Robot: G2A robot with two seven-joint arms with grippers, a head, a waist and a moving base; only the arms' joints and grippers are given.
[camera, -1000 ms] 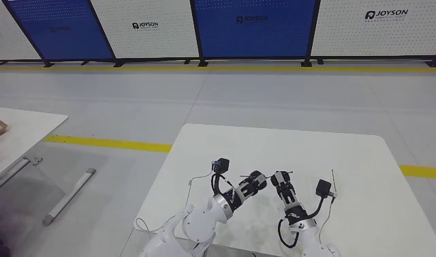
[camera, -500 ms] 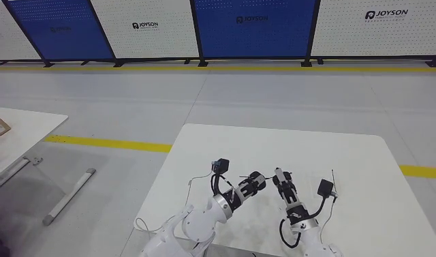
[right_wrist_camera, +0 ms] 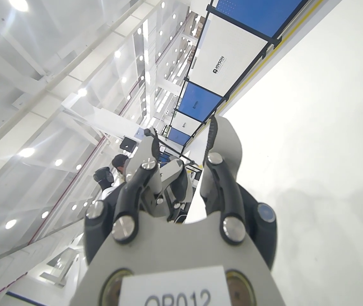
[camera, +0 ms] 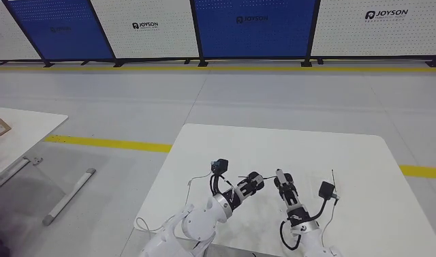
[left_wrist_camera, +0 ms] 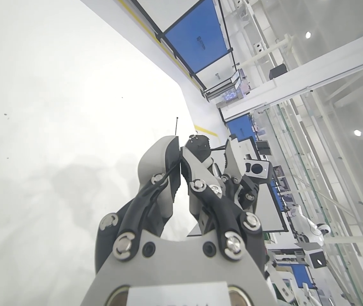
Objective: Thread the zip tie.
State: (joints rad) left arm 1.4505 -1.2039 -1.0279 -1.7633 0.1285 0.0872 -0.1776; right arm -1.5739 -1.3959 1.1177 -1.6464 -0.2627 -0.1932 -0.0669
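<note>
A thin black zip tie (camera: 268, 178) spans the gap between my two grippers above the white table's (camera: 272, 148) front part. My left gripper (left_wrist_camera: 180, 151) is shut on the zip tie (left_wrist_camera: 165, 176), which is pinched between its pads. In the top view the left gripper (camera: 259, 180) faces my right gripper (camera: 281, 176) at close range. My right gripper (right_wrist_camera: 183, 132) is open, its fingers well apart. The zip tie (right_wrist_camera: 172, 151) runs across beside one of its fingers, with a dark end at that fingertip.
A second thin black zip tie (camera: 333, 178) lies flat on the table to the right of the arms, and appears as a distant stick (left_wrist_camera: 176, 126) in the left wrist view. Blue and white partition panels (camera: 252, 18) stand beyond the floor.
The right arm has shifted slightly to the right and its gripper has straightened a little. The left arm has hardly moved and keeps its hold.
</note>
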